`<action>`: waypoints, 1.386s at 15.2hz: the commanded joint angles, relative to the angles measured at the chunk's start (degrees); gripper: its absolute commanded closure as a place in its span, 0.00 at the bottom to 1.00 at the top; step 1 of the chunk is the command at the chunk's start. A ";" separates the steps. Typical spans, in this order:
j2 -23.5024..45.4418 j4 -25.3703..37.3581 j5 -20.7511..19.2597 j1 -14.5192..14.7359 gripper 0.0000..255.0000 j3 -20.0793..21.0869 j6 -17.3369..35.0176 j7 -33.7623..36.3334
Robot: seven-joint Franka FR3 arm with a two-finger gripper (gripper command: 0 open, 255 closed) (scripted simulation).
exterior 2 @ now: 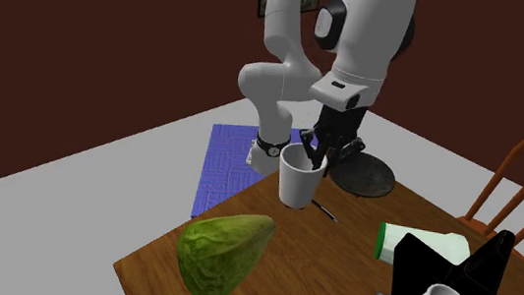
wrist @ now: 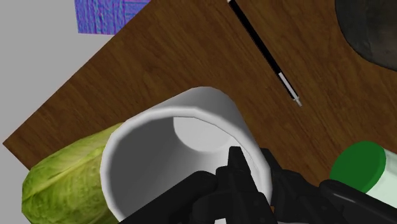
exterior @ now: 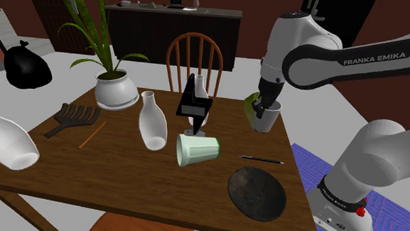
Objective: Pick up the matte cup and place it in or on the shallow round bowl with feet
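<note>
1. A white Franka arm reaches over a wooden table (exterior: 123,173), its black gripper (exterior: 268,109) clamped on the wall of a white cup (exterior: 266,122). One finger sits inside the rim and the other outside.
2. The wrist view shows the grasp up close: a finger (wrist: 235,167) presses the cup's inner wall, and the cup's pale interior opens towards the camera.
3. The cup stands near the table edge at the shoulder view's right, just beside a green leafy head (exterior 2: 223,254). The pictures do not settle whether its base is touching the wood.
4. The dark round bowl (exterior: 257,194) – shallow, almost flat – lies on the same side of the table, nearer the shoulder camera and well apart from the cup.
5. A thin black pen (exterior: 262,160) lies on the wood between cup and bowl.
6. A pale green tumbler (exterior: 197,150) lies on its side near the table's middle, with a white vase (exterior: 152,121) and a black angular object (exterior: 195,104) close by.
7. Toward the shoulder view's left stand a potted plant (exterior: 116,89), a dark rake head (exterior: 74,118) and a white jug (exterior: 7,138).
8. A wooden chair (exterior: 194,61) faces the table's far side, and a blue rug (exterior 2: 229,163) covers the floor beside the stand.
</note>
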 commanded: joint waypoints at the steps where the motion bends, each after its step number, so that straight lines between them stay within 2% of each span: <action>1: -0.38 1.35 -0.09 -0.03 1.00 -0.20 -1.73 -0.13; 4: -0.80 3.40 -0.26 -0.12 1.00 -0.50 -4.18 -0.36; 12: -6.28 4.39 6.78 6.61 1.00 8.42 -10.89 10.17; 21: -6.01 10.88 14.18 11.68 1.00 19.31 -16.26 22.69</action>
